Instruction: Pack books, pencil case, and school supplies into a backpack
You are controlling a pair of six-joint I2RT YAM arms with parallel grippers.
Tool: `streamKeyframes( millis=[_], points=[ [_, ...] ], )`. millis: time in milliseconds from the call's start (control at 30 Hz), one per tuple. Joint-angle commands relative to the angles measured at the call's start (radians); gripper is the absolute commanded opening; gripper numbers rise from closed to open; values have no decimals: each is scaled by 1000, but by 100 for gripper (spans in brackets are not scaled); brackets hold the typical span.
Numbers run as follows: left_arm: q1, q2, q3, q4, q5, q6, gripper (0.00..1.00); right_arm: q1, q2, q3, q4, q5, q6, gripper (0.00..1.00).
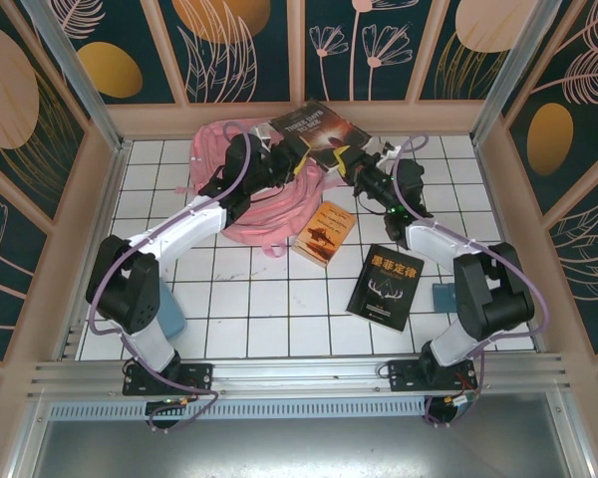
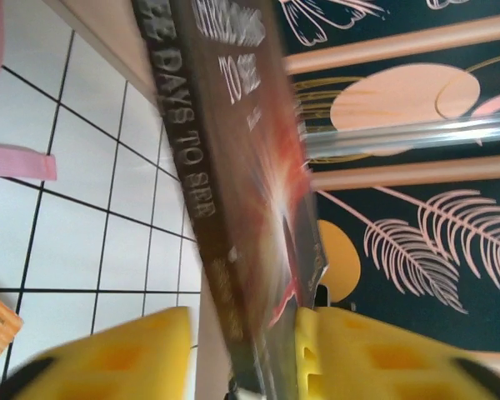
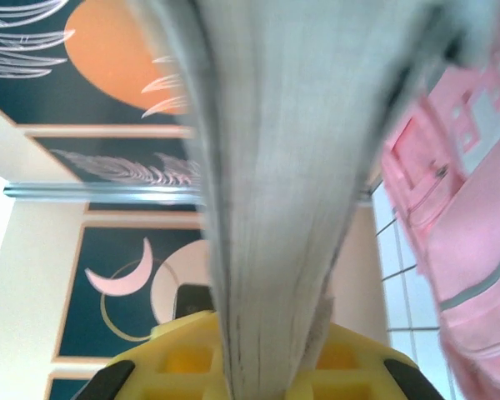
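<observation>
While outside backpack, dark book (aloft)

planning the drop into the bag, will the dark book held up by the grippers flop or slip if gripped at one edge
It may bend slightly: the dark book is a thin paperback, though it holds its shape in the right gripper. It could slip: the cover looks smooth, and the left gripper shows a gap on one side.

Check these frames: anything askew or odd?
Dark paperback with white title lettering hangs off the tiles between both arms. Right arm's fingers clamp its page edge; left arm's fingers stand wider than the book, one clear of the spine. Nothing else stands out.
</observation>
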Motion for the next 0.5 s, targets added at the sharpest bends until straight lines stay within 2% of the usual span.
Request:
streamKeyframes(
  millis=[0, 67, 100, 300, 467],
  points=[
    [4, -46, 1, -150, -6, 126, 66, -18, -81, 0, -100, 61, -171, 9],
    [5, -36, 6, -273, -20, 232, 74, -20, -111, -1, -187, 66, -259, 9],
    [6, -29, 6, -329, -27, 295, 75, -21, -127, -2, -241, 74, -305, 9],
    [3, -12, 32, -627, -164, 678, 74, -23, -215, -40, -465, 129, -513, 9],
    [-25, 45, 81, -779, -292, 903, 70, -31, -263, -67, -573, 167, -589, 9]
  ],
)
